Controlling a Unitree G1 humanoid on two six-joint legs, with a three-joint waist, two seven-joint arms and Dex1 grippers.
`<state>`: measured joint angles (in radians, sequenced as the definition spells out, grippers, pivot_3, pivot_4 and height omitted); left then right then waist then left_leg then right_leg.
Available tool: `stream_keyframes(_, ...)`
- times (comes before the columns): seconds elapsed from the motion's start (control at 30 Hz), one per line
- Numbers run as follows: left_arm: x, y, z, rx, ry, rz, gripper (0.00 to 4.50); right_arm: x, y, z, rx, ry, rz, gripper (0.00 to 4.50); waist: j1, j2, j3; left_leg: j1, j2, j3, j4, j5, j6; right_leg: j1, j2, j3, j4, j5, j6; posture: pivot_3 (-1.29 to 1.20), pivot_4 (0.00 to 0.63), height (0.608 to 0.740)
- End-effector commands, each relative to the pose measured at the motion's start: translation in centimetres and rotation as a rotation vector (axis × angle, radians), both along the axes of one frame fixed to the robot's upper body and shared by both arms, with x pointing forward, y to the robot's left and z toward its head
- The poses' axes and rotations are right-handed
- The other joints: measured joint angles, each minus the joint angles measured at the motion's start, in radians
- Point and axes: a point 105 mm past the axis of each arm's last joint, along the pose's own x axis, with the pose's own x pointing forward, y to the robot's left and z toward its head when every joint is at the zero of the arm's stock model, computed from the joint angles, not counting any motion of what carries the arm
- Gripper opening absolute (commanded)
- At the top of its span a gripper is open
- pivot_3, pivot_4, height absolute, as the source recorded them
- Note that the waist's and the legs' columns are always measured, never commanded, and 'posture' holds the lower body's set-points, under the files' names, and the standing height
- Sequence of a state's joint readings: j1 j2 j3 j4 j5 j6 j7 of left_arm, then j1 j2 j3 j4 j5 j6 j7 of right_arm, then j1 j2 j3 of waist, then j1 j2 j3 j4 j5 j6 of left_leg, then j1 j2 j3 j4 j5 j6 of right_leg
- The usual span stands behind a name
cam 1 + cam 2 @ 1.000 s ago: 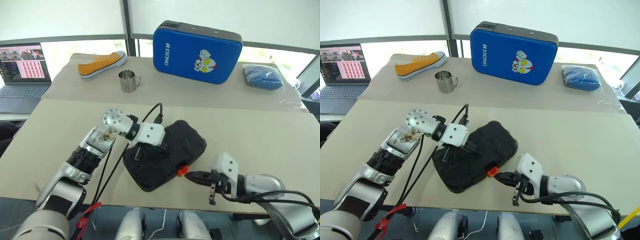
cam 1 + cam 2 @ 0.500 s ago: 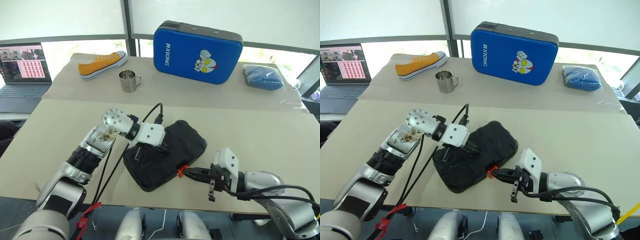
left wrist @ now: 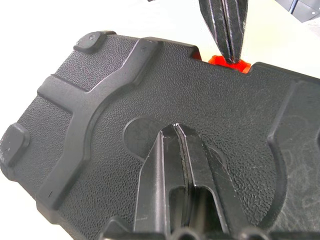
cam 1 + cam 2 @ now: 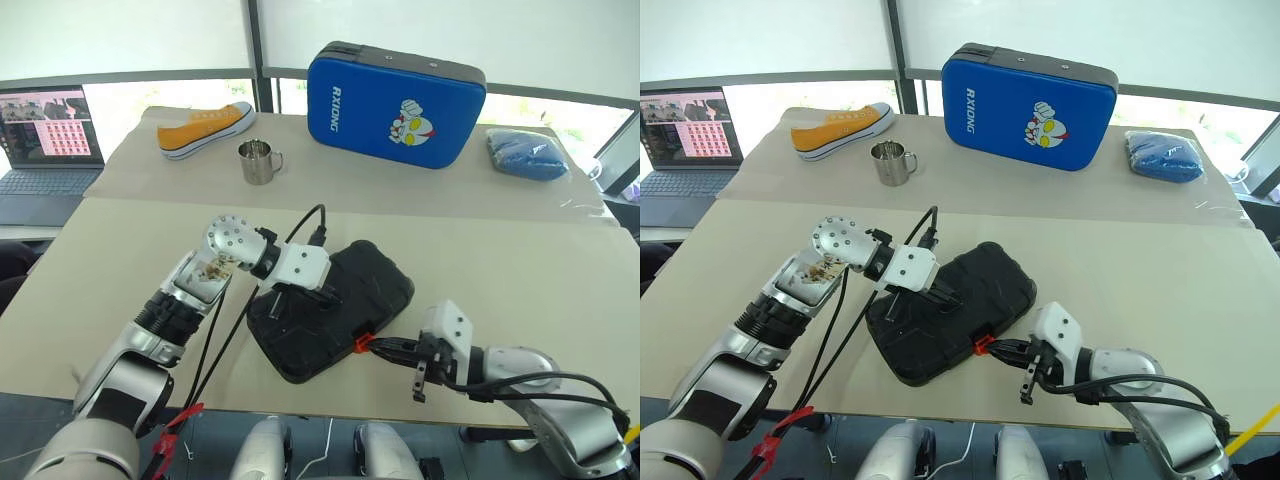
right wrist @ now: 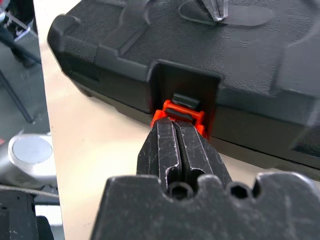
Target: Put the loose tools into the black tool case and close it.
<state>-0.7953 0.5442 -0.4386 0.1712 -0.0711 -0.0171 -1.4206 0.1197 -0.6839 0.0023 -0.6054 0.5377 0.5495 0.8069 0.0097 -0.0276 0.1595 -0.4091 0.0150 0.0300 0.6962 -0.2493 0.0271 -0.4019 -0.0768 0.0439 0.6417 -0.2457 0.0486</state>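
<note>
**Case shut, right jaws at the latch**

Your case (image 4: 330, 322) lies closed on the bench (image 4: 520, 260), near the front edge, turned at an angle, lid up.

Left gripper (image 3: 174, 131): jaws together, tips pressed flat on the lid in a shallow round recess. Nothing held.

Right gripper (image 5: 176, 126): jaws together, tips against the orange latch (image 5: 178, 113) on the case's front wall. From the head view you see it come in low and nearly level from the right, tips (image 4: 378, 343) meeting the latch (image 4: 362, 343). Can't tell if the latch is fully seated; it sits in its notch with a dark tab above it.

No loose tools visible on the bench around the case.

Back of the bench, well apart from the case: blue zip case (image 4: 395, 90) standing up, steel mug (image 4: 256, 162), yellow shoe (image 4: 203, 128), blue cloth bundle (image 4: 526, 154). Laptop (image 4: 45, 140) off to the left on a separate surface.
</note>
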Motion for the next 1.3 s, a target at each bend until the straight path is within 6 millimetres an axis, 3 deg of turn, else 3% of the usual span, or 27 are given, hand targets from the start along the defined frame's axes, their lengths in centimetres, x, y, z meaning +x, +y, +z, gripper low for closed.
stream_keyframes(0.03,0.3,0.6,-0.8,0.046,0.002,0.032,0.01,-1.4,-0.8,0.9,-0.018,-0.002,0.024,0.00,0.001,0.000,0.000,0.000,0.000,0.000,0.000,0.000,0.000,0.000,0.000,0.000,0.000,0.000,0.000,0.00,0.150,0.739)
stream_keyframes(0.23,0.3,0.4,-1.0,0.050,0.001,0.021,0.01,-0.8,-0.3,-2.4,-0.115,0.038,-0.002,0.00,-0.004,0.000,0.000,0.001,0.000,0.000,0.000,0.000,0.000,0.000,0.000,0.000,0.000,0.000,0.000,0.00,0.150,0.739)
stream_keyframes(0.4,0.3,-0.1,-0.7,0.045,-0.003,0.008,0.01,0.4,1.2,-3.4,-0.124,0.026,0.005,0.00,-0.005,0.000,0.000,0.000,0.000,0.000,0.000,0.000,0.000,-0.001,0.001,0.000,0.000,0.000,0.000,0.00,0.150,0.739)
stream_keyframes(0.57,0.3,-0.3,-0.6,0.045,-0.004,0.002,0.01,1.2,2.2,-2.5,-0.093,-0.014,0.022,0.00,0.000,0.000,0.000,-0.001,0.000,0.000,0.000,0.000,0.000,-0.001,0.000,0.000,0.000,0.000,0.000,0.00,0.150,0.739)
stream_keyframes(0.73,0.0,-0.7,-1.3,0.049,0.008,-0.007,0.01,1.7,3.0,1.2,0.004,-0.079,0.026,0.00,-0.008,0.000,0.000,0.000,0.000,0.000,0.000,0.000,0.000,-0.001,0.001,0.000,0.000,0.000,0.000,0.00,0.150,0.739)
stream_keyframes(0.9,-0.2,-1.0,-1.9,0.052,0.015,-0.017,0.01,1.5,3.2,2.5,0.014,-0.100,0.029,0.00,-0.017,0.000,0.000,-0.001,0.001,0.000,0.000,0.000,0.000,-0.002,0.001,0.000,0.001,0.000,-0.001,0.00,0.150,0.739)
stream_keyframes(1.3,0.4,-0.4,-2.2,0.053,0.012,0.016,0.01,1.2,1.6,1.9,-0.049,-0.095,0.025,0.00,-0.014,0.000,0.000,-0.001,0.000,-0.001,-0.001,0.000,0.000,-0.001,0.000,0.000,0.000,0.000,0.000,0.00,0.150,0.739)
